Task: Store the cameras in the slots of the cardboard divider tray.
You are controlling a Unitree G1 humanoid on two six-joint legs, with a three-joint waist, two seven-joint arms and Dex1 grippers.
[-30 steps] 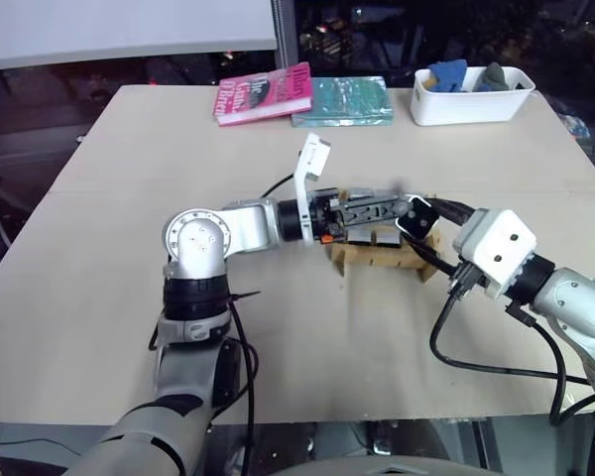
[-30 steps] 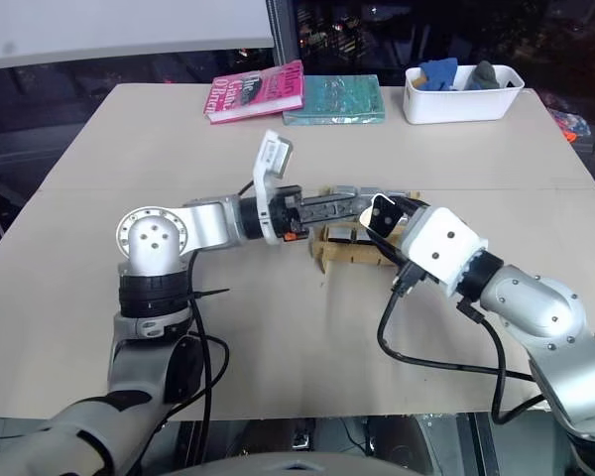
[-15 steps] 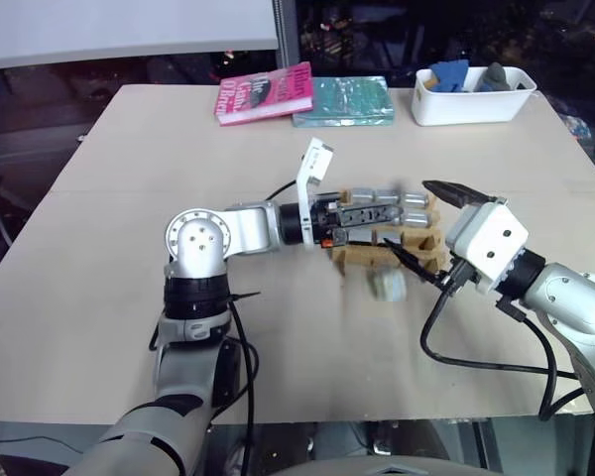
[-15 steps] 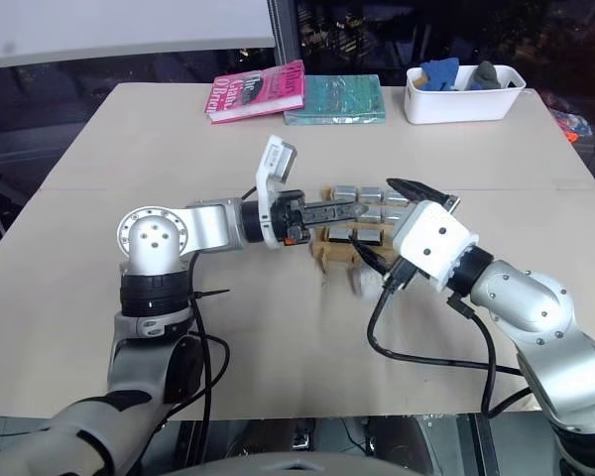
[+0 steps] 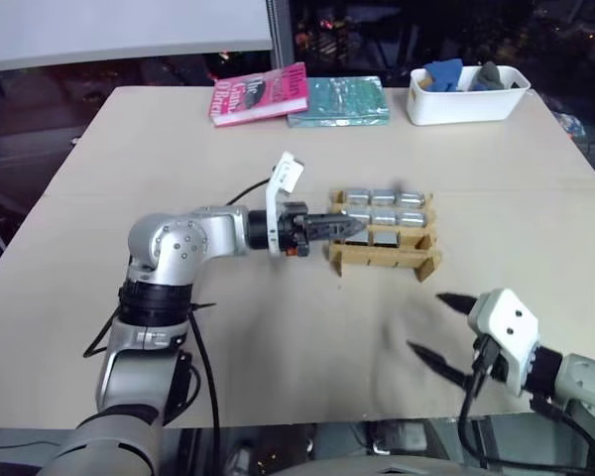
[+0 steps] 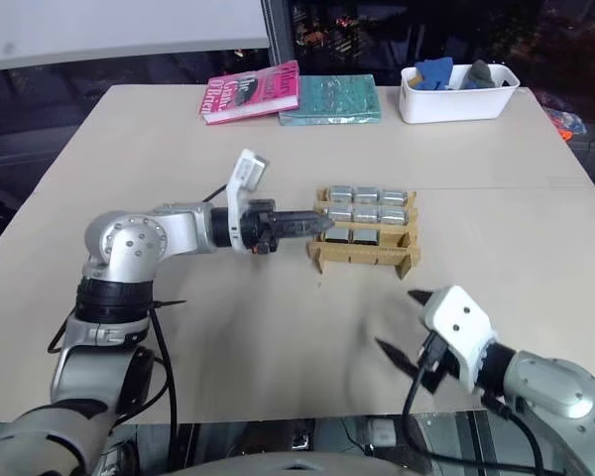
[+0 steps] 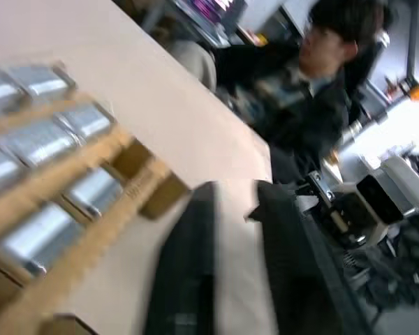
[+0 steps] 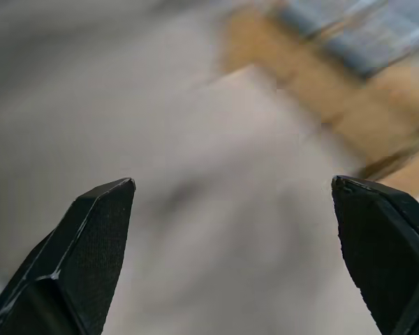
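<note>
The cardboard divider tray (image 5: 377, 260) lies at mid-table. Its two far rows hold silver-grey cameras (image 5: 384, 206), three per row, and the nearest row holds two more, its right slot empty. My left gripper (image 5: 349, 226) points level at the tray's left edge. In the left wrist view its fingers (image 7: 185, 265) stand a narrow gap apart with nothing between them, beside the cameras (image 7: 35, 139). My right gripper (image 5: 439, 329) hovers near the table's front edge, well short of the tray. It is wide open and empty, and the fingertips (image 8: 112, 199) frame bare table with the tray (image 8: 328, 105) blurred beyond.
At the back edge lie a pink book (image 5: 261, 94) and a teal book (image 5: 339, 101). A white bin (image 5: 469, 94) with blue and grey items stands back right. A person (image 7: 321, 77) in dark clothes sits beyond the table's right side.
My right arm pulled away from the tray, back and down to the table's front edge, and its gripper opened wide. My left gripper drew leftward off the tray to its left edge.
</note>
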